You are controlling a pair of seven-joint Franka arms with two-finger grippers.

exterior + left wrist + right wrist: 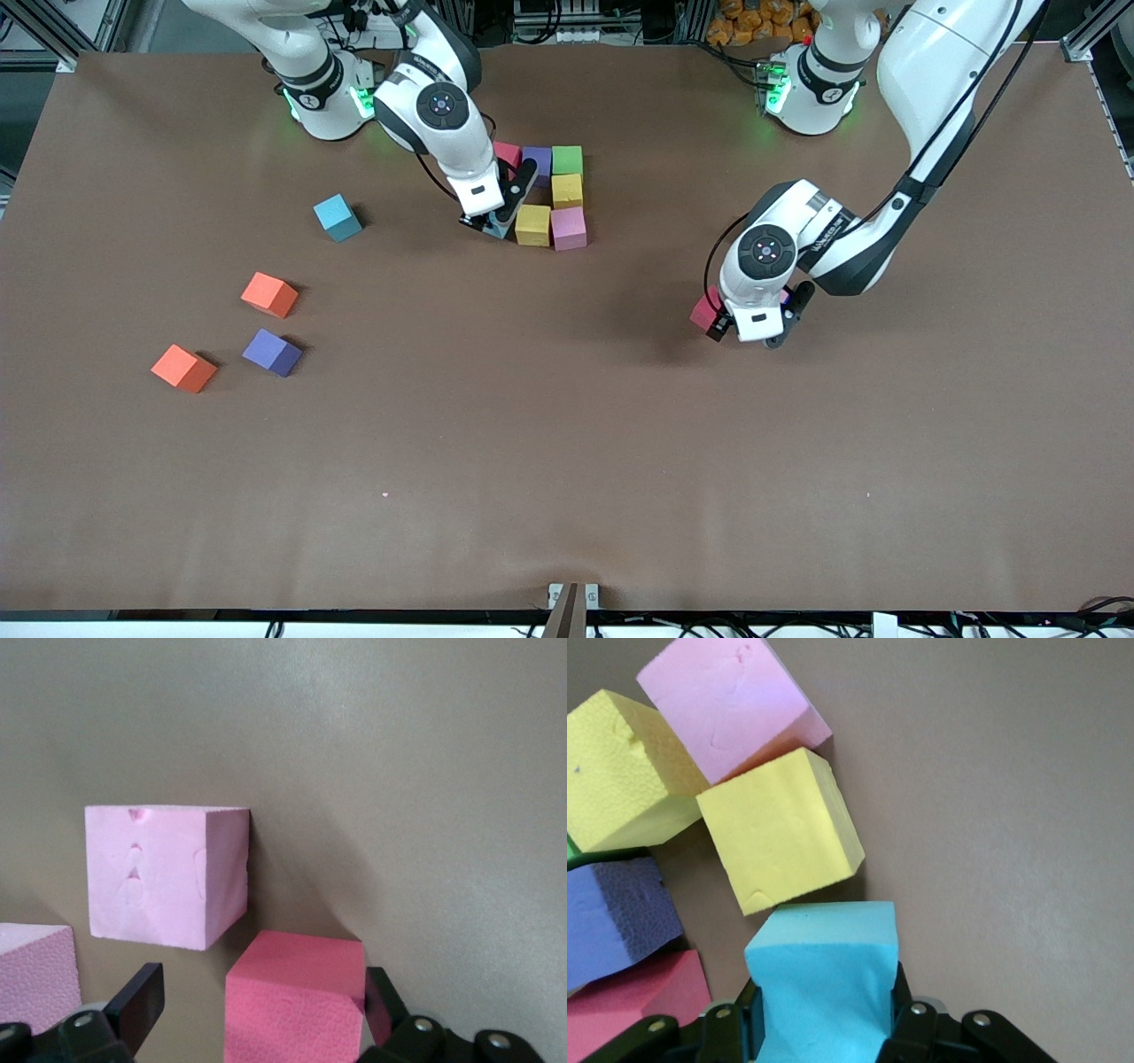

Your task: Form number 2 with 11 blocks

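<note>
Brown matte table [567, 461], bases along its top edge. Unfinished number 2 [554, 197] sits near that edge, midway: red, purple, green, two yellow, pink cubes. Right gripper [824, 1023] pinches a light blue cube [824, 979] just beside the yellow one [780, 828]; squeezed foam could spring and nudge neighbours. Left gripper [257, 1014], jaws wide, straddles a red cube [297, 992], unclamped. Four spares lie loose toward the right arm's end.

A high front camera faces both arms; each wrist camera looks down close; all share the brown table [567, 461].
</note>
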